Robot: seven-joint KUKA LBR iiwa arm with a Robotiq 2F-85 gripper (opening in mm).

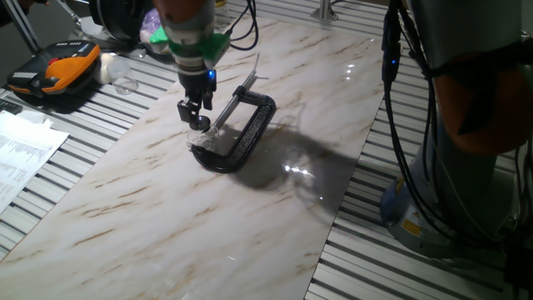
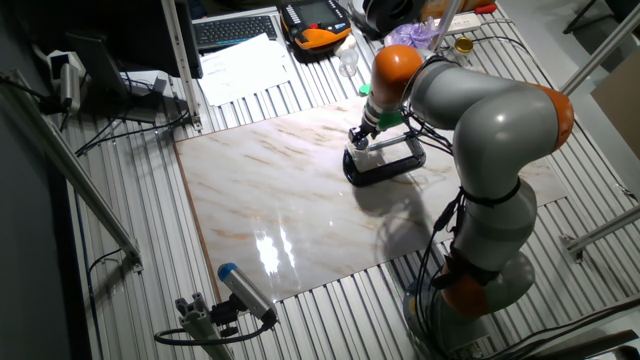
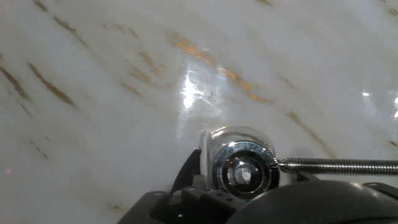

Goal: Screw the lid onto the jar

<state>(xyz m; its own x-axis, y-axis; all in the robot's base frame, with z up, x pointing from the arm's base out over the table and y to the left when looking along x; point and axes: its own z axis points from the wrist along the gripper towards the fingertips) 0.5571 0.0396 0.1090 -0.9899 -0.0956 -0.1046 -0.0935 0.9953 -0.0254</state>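
Observation:
The jar (image 3: 214, 142) is small and clear. It stands inside the black C-clamp (image 3: 180, 198), and the clamp's steel screw rod (image 3: 336, 165) reaches it from the right. On top of the jar sits the lid (image 3: 243, 172), a shiny round cap with a darker centre. No finger touches it in the hand view. In one fixed view my gripper (image 1: 194, 115) hangs just above the jar (image 1: 201, 136) at the near end of the clamp (image 1: 250, 133), its two black fingers apart with nothing between them. The other fixed view shows the gripper (image 2: 360, 138) over the clamp (image 2: 385, 165).
The clamp lies on a marble board (image 1: 166, 217) set on a slatted metal table. An orange and black case (image 1: 54, 71) and papers (image 1: 21, 146) lie at the left. The arm's base (image 2: 480, 270) stands beside the board. A blue-tipped tool (image 2: 243, 290) sits off its near corner.

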